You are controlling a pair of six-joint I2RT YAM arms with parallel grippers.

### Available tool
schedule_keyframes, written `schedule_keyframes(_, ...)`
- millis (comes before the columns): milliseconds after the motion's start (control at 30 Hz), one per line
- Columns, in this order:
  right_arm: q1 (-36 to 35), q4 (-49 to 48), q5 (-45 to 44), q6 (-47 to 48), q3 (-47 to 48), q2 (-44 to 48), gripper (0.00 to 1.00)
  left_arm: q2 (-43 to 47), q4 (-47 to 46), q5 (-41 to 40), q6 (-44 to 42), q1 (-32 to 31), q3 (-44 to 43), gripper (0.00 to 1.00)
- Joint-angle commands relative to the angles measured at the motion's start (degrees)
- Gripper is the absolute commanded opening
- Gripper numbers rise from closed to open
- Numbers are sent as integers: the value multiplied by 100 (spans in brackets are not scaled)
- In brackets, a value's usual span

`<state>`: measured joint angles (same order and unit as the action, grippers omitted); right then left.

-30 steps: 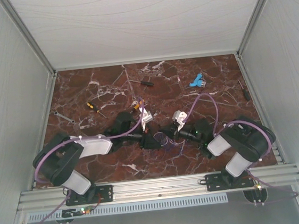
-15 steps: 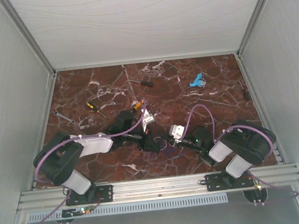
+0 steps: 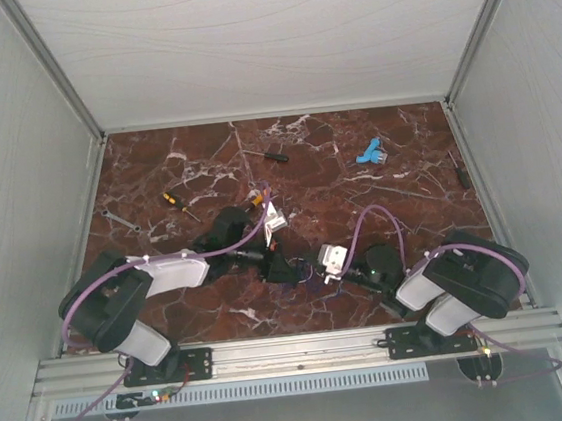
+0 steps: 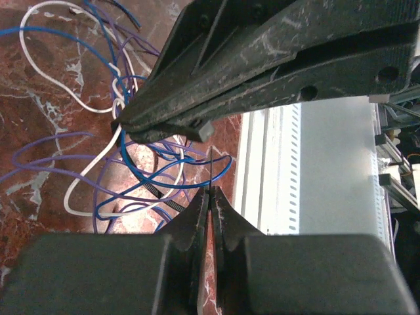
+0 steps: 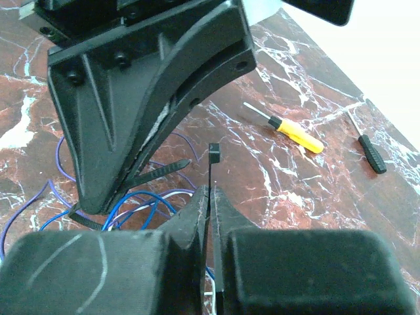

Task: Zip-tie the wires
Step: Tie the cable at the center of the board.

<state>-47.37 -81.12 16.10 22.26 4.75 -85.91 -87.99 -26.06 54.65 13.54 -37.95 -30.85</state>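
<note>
your left gripper (image 4: 211, 197) has its fingers pressed together on a thin black zip tie (image 5: 213, 154), which the left wrist view shows edge-on as a dark line rising from between the tips. your right gripper (image 5: 210, 193) is clamped on the same tie. in the right wrist view the strap stands up from your closed fingers and ends in its small square head, while the ridged tail pokes out from between the left gripper's fingers, just above the wires. the two grippers meet nearly tip to tip, low over the red marble table (image 3: 395, 148), near its front edge and about midway between the two arm bases. the wires (image 4: 118, 147) lie right beneath them, a loose tangle of thin blue, purple and white loops spread on the marble. part of the ridged strap passes among the loops, but you cannot tell whether it goes fully around the bundle. further back on the table, well apart from the wires, lie a yellow-handled screwdriver (image 5: 298, 136) and a black-handled screwdriver (image 5: 371, 152).
</note>
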Motion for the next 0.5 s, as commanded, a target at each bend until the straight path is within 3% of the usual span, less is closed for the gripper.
schedule_keyframes(0,-202,-879,-291,453,-105,92,0,178,-469,373,91,16,10,0)
schedule_keyframes(467,-398,-825,-439,552,-232,427,0,245,-571,504,124,19,44,0)
